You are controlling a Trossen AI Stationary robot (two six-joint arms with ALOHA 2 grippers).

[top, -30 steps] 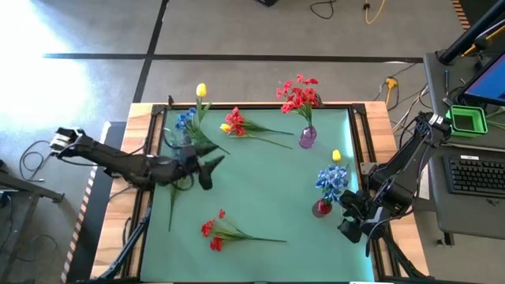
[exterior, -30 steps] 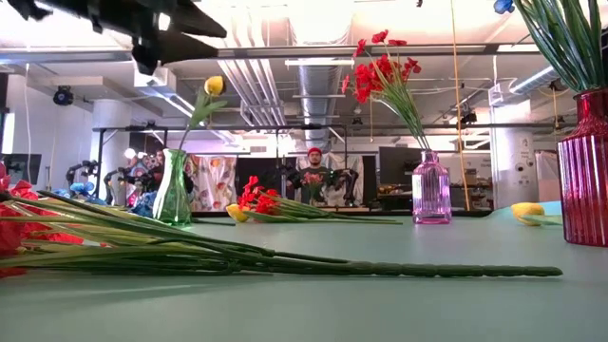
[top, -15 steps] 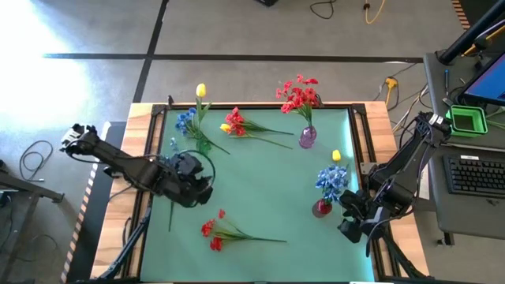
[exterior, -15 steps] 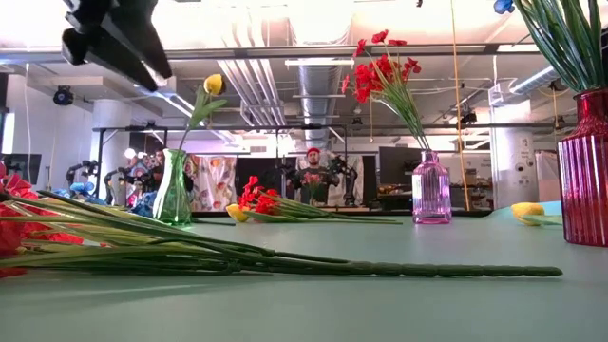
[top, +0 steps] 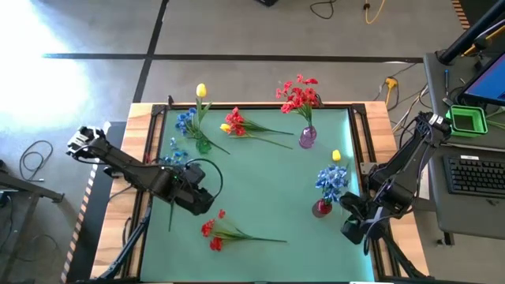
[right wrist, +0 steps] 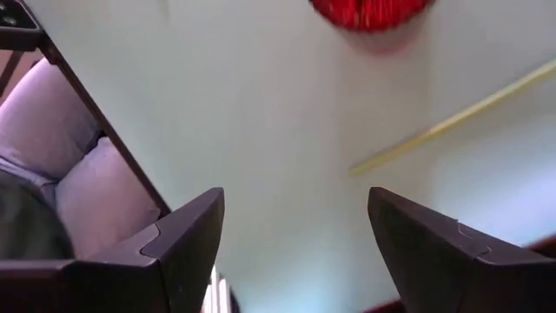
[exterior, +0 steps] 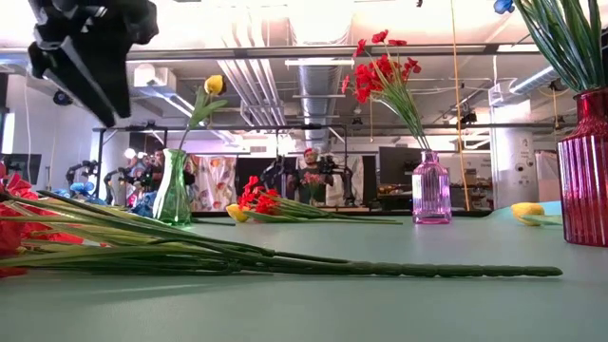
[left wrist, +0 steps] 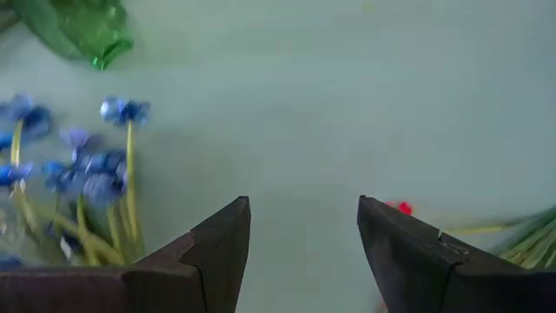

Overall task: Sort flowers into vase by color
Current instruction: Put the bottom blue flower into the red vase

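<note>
Flowers first: the left gripper point(left wrist: 302, 252) hovers over the green mat point(top: 260, 189), fingers point(left wrist: 213, 252) parted with nothing between them, just bare mat. Just beside it on the mat lie loose blue flowers point(left wrist: 82, 178), and on its other side a red bloom point(left wrist: 400, 209) and green stems peek in. From above, that gripper point(top: 193, 197) sits at the mat's left side, with the red flowers point(top: 217, 231) lying flat near the front edge just past it. Beyond it, toward the far left corner, a green vase point(top: 203, 144) holds a yellow tulip point(top: 201, 91), with blue blossoms point(top: 185, 120) beside it. More red and yellow flowers point(top: 237, 125) lie flat near the far edge. A purple vase point(top: 307, 137) holds red blooms point(top: 298, 93). At the right, a red vase point(top: 322, 207) holds blue flowers point(top: 331, 180), a yellow head point(top: 336, 156) lying near it. The right gripper point(top: 353, 229) waits at the front right corner, fingers point(right wrist: 187, 239) apart and empty, the red vase base point(right wrist: 372, 13) just ahead.
</note>
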